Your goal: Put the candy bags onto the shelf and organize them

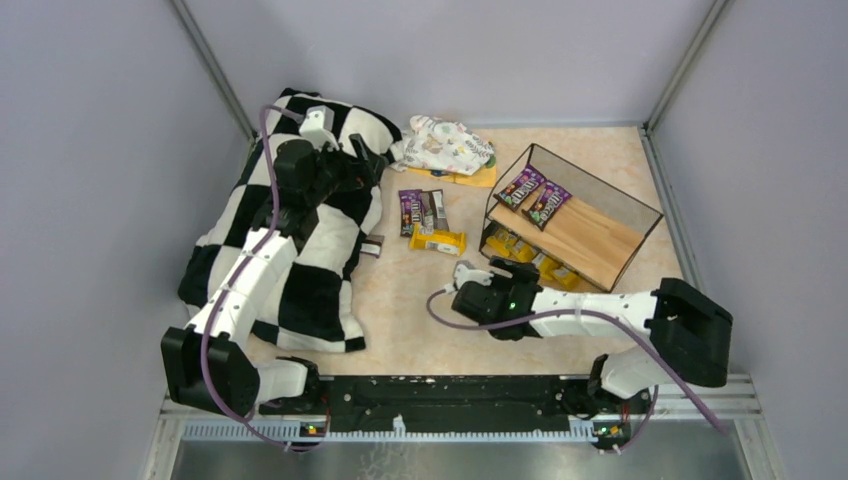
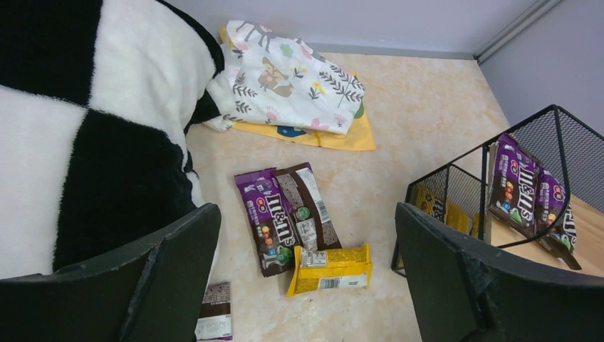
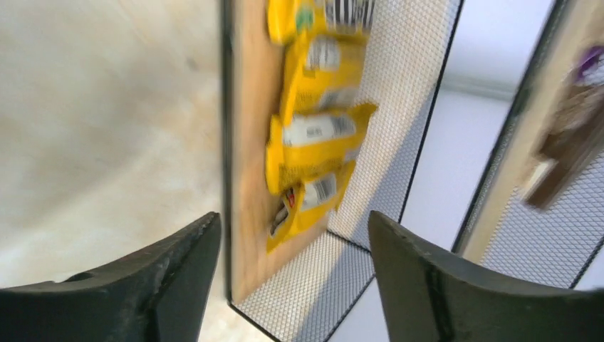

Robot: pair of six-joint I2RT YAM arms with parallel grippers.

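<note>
Right pincer (image 3: 292, 224) is released: jaws apart, nothing between them. It is held low over the beige marbled worktop (image 1: 410, 320), just in front of the lower tier of the small two-tier black-wire, slanted wooden-board shelf (image 1: 592, 242). Right wrist view is blurred. Several glossy yellow candy packets (image 3: 313, 135) are seen overlapped on the lower board, against the mesh wall. Two glossy purple candy packets (image 1: 534, 195) are laid side by side at the left end of the upper board.

Loose on the worktop, left of the shelf, a single yellow packet (image 2: 330, 267) is set across the near ends of a flat purple packet (image 2: 267, 221) and a dark brown packet (image 2: 306, 206); those two overlap side by side. A small dark packet (image 2: 214, 317) is seen at the edge of the black-and-white checkered fleece blanket (image 1: 300, 270), partly cut off in the left wrist view.

Left pincer (image 2: 305, 217) is released, jaws wide and empty, held above the blanket's far part.

Farthest, a white floral-print cloth bundle (image 1: 445, 145) is rested on a flat orange-yellow sheet (image 1: 478, 180), touching the blanket's corner.
</note>
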